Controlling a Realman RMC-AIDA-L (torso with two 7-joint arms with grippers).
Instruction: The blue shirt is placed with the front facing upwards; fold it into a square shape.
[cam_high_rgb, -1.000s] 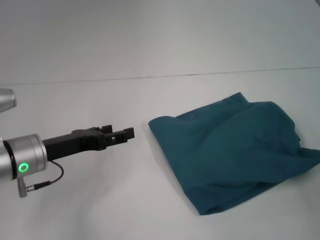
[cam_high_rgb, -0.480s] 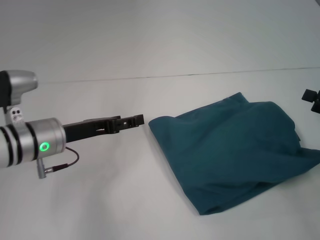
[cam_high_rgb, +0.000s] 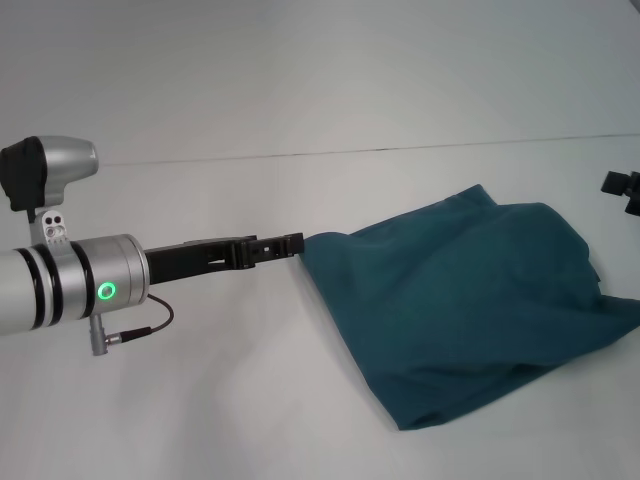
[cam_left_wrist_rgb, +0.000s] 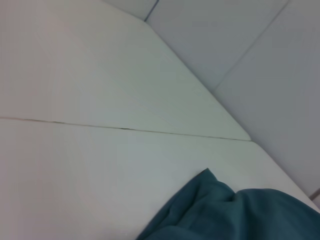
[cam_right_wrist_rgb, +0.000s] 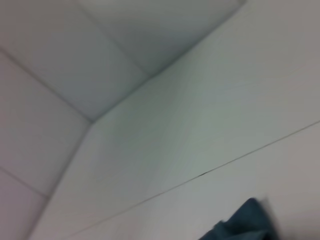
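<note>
Your left gripper (cam_high_rgb: 296, 242), holding nothing as far as I can judge, sits at the shirt (cam_high_rgb: 465, 300) corner, the cloth lying crumpled beyond its tips, so judge it best to seat the corner fully before closing.

My left arm (cam_high_rgb: 70, 290) reaches across from the left side, its silver wrist showing a lit green ring. Its black left gripper (cam_high_rgb: 290, 243) is stretched out level and low, though I can't tell whether its fingers are open or closed. My right gripper (cam_high_rgb: 622, 189) just peeks in at the right edge, raised, mostly cut off.
</note>
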